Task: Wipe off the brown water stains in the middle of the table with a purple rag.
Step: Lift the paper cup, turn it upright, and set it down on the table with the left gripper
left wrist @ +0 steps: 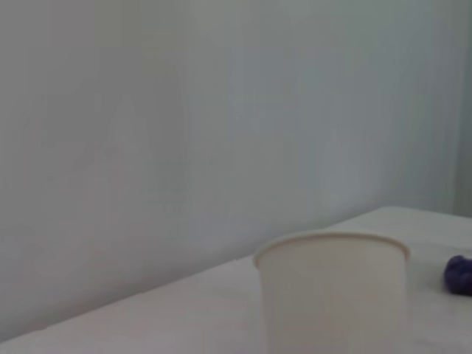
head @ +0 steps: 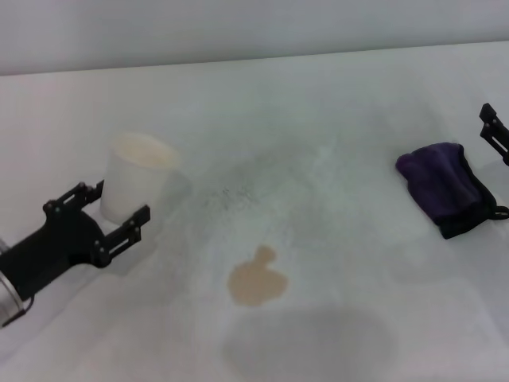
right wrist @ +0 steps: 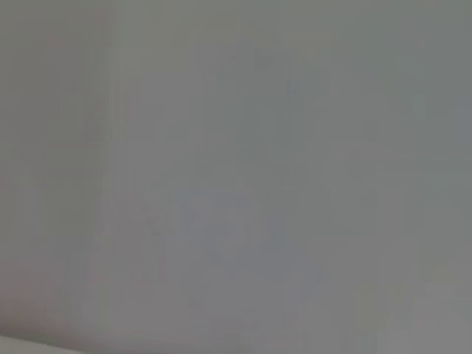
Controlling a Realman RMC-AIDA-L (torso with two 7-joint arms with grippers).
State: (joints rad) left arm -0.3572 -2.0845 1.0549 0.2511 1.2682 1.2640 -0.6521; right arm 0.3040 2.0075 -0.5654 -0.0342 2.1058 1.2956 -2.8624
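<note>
At the lower left of the head frame the black left pincer (head: 110, 212) stands with its fingers spread wide on either side of an upright white paper cup (head: 135, 177), whether touching it I cannot tell. Low in the middle of the large white flat surface (head: 318, 119) lies the small light tan-brown water stain (head: 256, 279), a rounded puddle with a little knob on its upper edge, below faint grey scuffs. At the right sits the bunched dark purple rag (head: 442, 188) with black edging and a small loop, and just beside it at the right edge shows part of the black right pincer (head: 495, 131), whose opening I cannot tell.
</note>
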